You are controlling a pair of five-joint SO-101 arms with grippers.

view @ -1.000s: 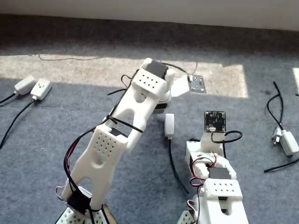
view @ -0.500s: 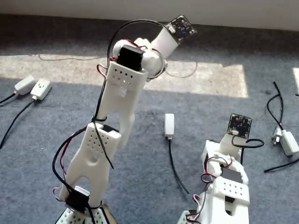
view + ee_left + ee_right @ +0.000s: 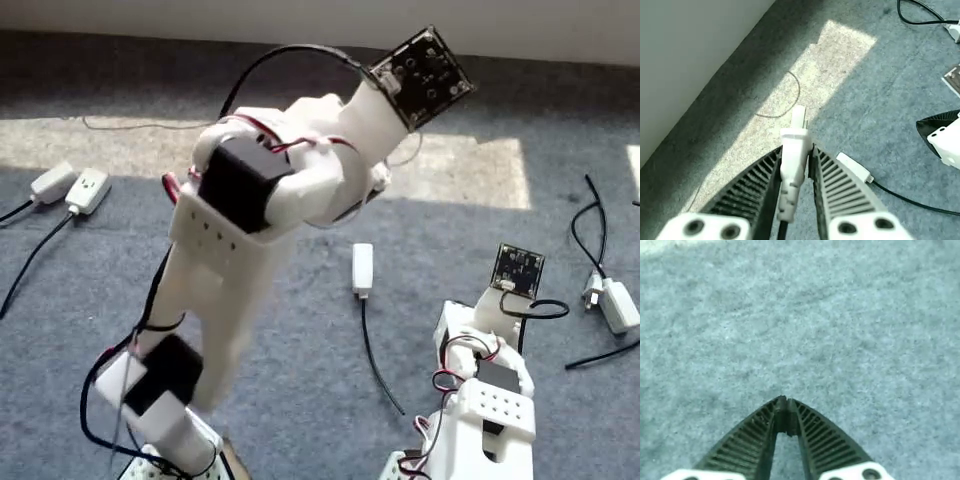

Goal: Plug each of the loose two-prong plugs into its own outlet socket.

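Observation:
My left gripper is shut on a white two-prong plug, held well above the carpet with the prongs pointing away from the wrist. Its thin cord trails down between the fingers. A white outlet socket on a black cable lies on the grey carpet below it, and it lies mid-floor in the high view too, socket. The left arm stands raised high over the floor. My right gripper is shut on nothing, low over bare carpet; the right arm sits at the near right.
Two white outlet sockets with black cables lie at the far left. A white plug and socket pair with looping black cable lies at the right edge. A sunlit carpet strip runs along the back, below the wall.
The left arm has lifted from low over the sunlit carpet to high above it, wrist tilted up. The right arm swung a little to the right, then held still.

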